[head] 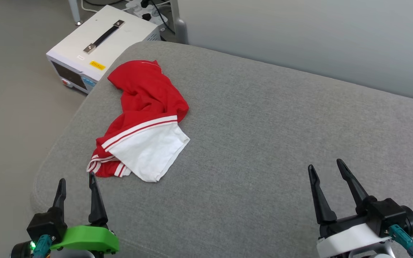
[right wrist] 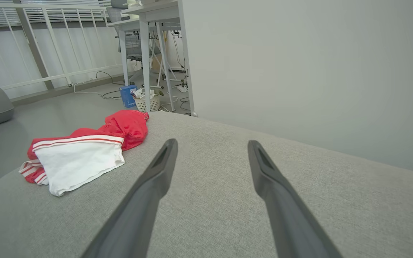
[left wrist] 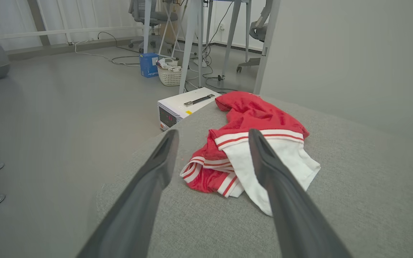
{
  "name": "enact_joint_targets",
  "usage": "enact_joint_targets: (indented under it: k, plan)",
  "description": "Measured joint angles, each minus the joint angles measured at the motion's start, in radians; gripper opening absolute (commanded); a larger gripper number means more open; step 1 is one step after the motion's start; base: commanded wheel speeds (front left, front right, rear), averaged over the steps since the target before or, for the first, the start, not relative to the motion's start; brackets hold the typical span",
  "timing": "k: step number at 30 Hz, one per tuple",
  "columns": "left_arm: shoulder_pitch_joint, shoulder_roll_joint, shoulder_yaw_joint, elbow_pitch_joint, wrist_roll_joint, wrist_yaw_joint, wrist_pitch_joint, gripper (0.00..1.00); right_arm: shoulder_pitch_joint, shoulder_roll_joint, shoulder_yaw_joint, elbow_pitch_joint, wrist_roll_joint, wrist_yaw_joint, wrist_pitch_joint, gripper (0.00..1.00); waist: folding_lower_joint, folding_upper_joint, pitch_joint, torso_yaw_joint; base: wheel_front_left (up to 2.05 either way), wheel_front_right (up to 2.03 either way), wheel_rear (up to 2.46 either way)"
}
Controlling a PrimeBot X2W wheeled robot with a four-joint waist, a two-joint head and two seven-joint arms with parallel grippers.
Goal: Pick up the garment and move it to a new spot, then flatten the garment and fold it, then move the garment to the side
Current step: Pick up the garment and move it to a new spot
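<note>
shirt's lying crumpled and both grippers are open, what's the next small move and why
Probably ease the left gripper forward and down onto the near striped edge of the garment. Its jaws are open and empty, fingertips close to that edge, while the right gripper, also open, sits far off over bare grey cushion.

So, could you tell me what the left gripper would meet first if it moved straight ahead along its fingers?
Most likely the garment: the open left gripper frames its striped trim and white sleeve, which lie crumpled just ahead on the grey cushion. How high the tips ride above the fabric is unclear.
</note>
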Motion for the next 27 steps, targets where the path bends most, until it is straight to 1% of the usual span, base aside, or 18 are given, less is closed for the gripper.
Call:
enact_joint_targets:
  k: [6,9,12,15,16,18,20,23,26,27]
  plan:
    - [0.0,0.0,0.019,0.002,-0.01,-0.005,0.0,1.0,-0.004,0.0,0.006,0.0,0.0,0.0,0.0,1.0,0.0,0.0,0.007,0.049,0.0,0.0,0.0]
    - [-0.003,0.0,0.04,0.004,-0.011,-0.023,0.0,1.0,-0.005,0.0,0.008,0.0,-0.001,0.0,0.0,1.0,0.0,0.0,0.011,0.056,0.0,0.0,0.0]
    - [-0.031,0.0,0.063,0.016,-0.003,-0.052,0.0,1.0,-0.01,0.0,0.01,0.0,-0.009,0.0,0.0,1.0,0.0,0.0,0.019,0.055,0.0,0.0,0.0]
    - [-0.11,0.016,0.08,0.037,0.013,-0.09,0.0,1.0,-0.024,-0.003,0.012,-0.001,-0.016,0.0,0.0,1.0,0.0,0.0,0.036,0.051,0.0,0.0,0.0]
    - [-0.14,0.027,0.08,0.046,0.015,-0.1,0.0,1.0,-0.031,-0.006,0.014,-0.002,-0.017,0.0,0.0,1.0,0.0,0.0,0.041,0.049,0.0,0.0,0.0]
    - [-0.221,0.073,0.072,0.075,0.021,-0.12,0.0,1.0,-0.05,-0.019,0.018,-0.005,-0.018,0.0,0.0,1.0,0.0,0.0,0.059,0.044,0.0,0.0,0.0]
    - [-0.3,0.117,0.063,0.104,0.019,-0.131,0.0,1.0,-0.066,-0.034,0.019,-0.009,-0.018,0.0,0.0,1.0,0.0,0.0,0.077,0.038,0.0,0.0,0.0]
    - [-0.427,0.19,0.029,0.146,-0.013,-0.139,0.003,1.0,-0.09,-0.052,0.012,-0.021,-0.025,0.0,0.0,1.0,0.0,0.0,0.109,0.027,0.0,0.0,0.0]
    - [-0.546,0.259,-0.023,0.17,-0.065,-0.143,0.055,1.0,-0.114,-0.066,0.009,-0.034,-0.027,0.0,0.0,1.0,0.0001,0.0,0.145,0.014,0.0,0.0,0.0]
    - [-0.589,0.287,-0.05,0.18,-0.095,-0.144,0.087,1.0,-0.124,-0.069,0.008,-0.038,-0.027,0.0,0.0,1.0,0.0001,0.0,0.159,0.009,0.0,0.0,0.0]
